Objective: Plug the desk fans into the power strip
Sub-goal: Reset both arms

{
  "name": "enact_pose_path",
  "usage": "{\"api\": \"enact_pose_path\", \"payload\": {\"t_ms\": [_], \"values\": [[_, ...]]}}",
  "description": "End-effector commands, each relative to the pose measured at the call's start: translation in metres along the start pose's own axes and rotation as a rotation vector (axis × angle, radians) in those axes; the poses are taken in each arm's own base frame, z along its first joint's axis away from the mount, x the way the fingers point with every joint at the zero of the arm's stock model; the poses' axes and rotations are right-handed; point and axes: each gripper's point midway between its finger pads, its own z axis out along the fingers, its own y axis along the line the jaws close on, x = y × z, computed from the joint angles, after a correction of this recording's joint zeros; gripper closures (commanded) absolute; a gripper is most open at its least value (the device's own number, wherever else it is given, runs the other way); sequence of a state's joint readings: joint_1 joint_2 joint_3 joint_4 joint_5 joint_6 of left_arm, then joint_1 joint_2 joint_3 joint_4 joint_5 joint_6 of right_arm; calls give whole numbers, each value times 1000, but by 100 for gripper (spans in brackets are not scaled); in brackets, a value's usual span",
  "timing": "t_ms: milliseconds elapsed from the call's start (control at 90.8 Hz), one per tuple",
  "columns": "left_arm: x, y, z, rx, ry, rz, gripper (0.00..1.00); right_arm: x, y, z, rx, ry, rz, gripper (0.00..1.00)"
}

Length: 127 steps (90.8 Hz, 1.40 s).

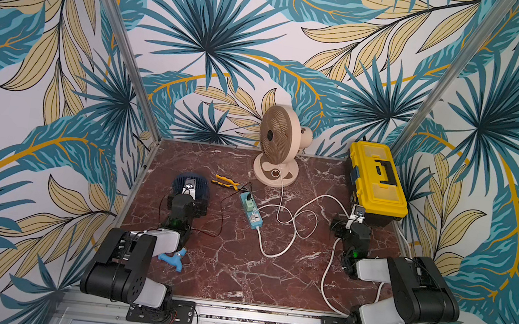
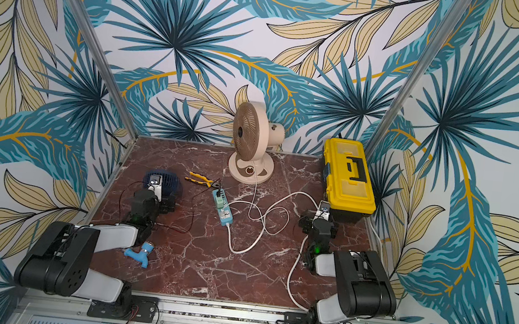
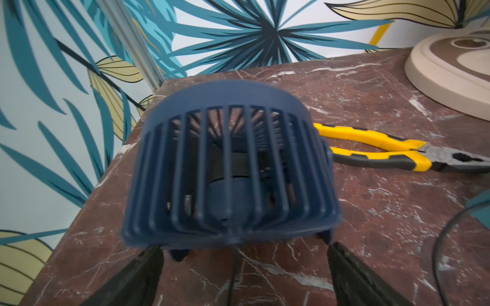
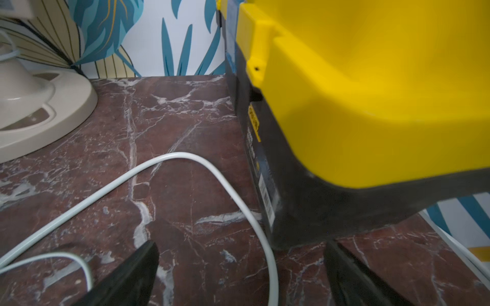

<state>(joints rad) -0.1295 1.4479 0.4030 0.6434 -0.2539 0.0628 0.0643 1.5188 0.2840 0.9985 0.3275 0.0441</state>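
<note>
Red-veined marble tabletop (image 1: 238,276) sits under leafy wallpaper (image 1: 204,47). At 9 o'clock the left gripper (image 3: 244,246) has its jaws spread wide and holds nothing, just short of a small blue fan (image 3: 230,164). The power strip (image 1: 251,210) lies at that gripper's 3 o'clock, near the table's centre. Its long axis runs 11 to 5 o'clock, and this arm looks the nearer. The desk fan (image 1: 276,144) stands at 12 o'clock, its white cord (image 1: 280,201) looping beside the strip; I cannot find its plug. At 3 o'clock the right gripper (image 4: 241,246), equally spread and empty, faces a yellow toolbox (image 4: 371,92).
</note>
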Motion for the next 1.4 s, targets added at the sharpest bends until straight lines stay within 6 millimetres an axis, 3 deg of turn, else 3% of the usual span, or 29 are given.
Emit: {"api": "enact_pose_path", "payload": {"t_ms": [0, 419, 507, 639, 1388], "values": [[-36, -8, -1, -11, -110, 52, 0, -27, 14, -2, -82, -101, -4, 1], [-32, -7, -10, -16, -171, 37, 0, -24, 15, 15, -55, -10, -15, 0], [-24, 2, -4, 0, -165, -18, 0, -24, 15, 15, -55, -10, -15, 1], [-20, 0, 8, 21, -129, -17, 0, -24, 15, 15, -57, -9, -16, 1], [-20, 0, 9, 36, -116, -21, 0, -24, 15, 14, -57, -9, -17, 0]]}}
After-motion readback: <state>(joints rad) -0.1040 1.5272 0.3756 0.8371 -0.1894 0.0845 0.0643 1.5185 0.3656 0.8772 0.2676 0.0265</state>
